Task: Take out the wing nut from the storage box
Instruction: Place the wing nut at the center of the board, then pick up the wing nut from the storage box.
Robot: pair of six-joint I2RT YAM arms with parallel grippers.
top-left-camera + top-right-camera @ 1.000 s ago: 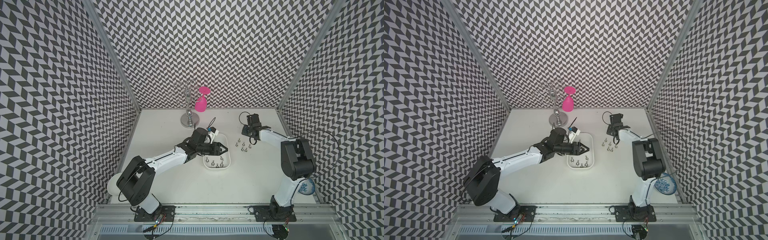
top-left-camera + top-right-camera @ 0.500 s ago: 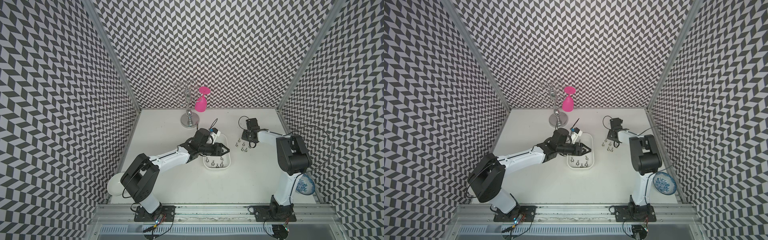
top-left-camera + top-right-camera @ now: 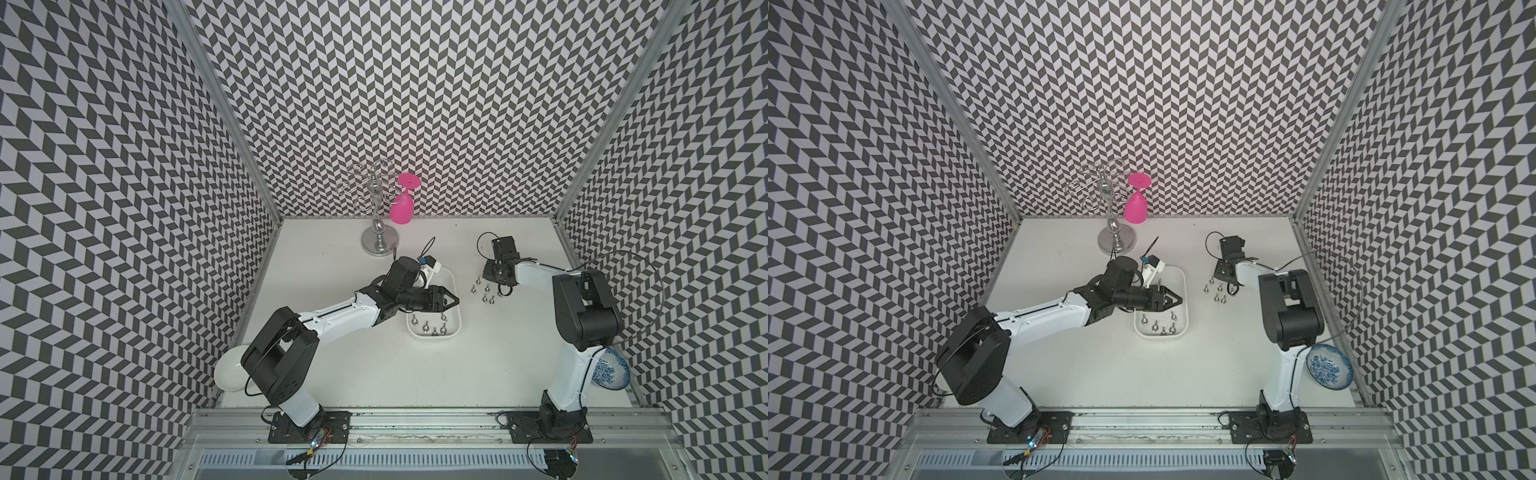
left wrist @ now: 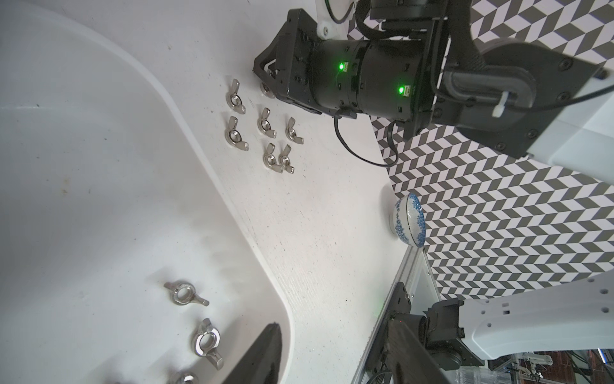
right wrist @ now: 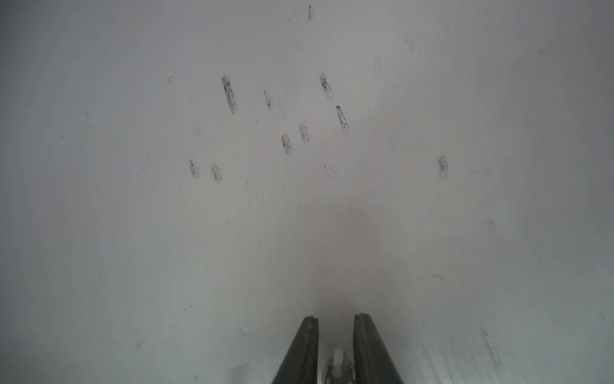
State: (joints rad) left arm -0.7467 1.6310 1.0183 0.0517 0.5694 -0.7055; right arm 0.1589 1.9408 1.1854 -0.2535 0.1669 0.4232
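The storage box (image 3: pixel 454 332) (image 3: pixel 1184 286) is a shallow white tray in mid-table with several wing nuts (image 3: pixel 424 329) (image 3: pixel 1153 328) lying at its near end. My left gripper (image 3: pixel 454 300) (image 3: pixel 1179 300) hovers open and empty over the box; the left wrist view shows its fingers (image 4: pixel 262 352) wide apart above the box rim (image 4: pixel 212 186). Right of the box, several wing nuts (image 3: pixel 484 298) (image 3: pixel 1217 298) (image 4: pixel 265 124) lie on the table. My right gripper (image 3: pixel 490 276) (image 3: pixel 1222 274) (image 5: pixel 335 317) points down beside them, jaws slightly parted, with a wing nut (image 5: pixel 337 365) between them on the table.
A silver glass rack (image 3: pixel 379 245) with a pink glass (image 3: pixel 402 208) stands at the back. A round white bowl (image 3: pixel 228 370) sits near left under my left arm. A blue-patterned bowl (image 3: pixel 611 370) (image 3: pixel 1327 365) (image 4: pixel 408 222) sits near right by the wall.
My right gripper has come down a little nearer beside the nuts on the table and its jaws have parted. The left gripper has hardly moved.
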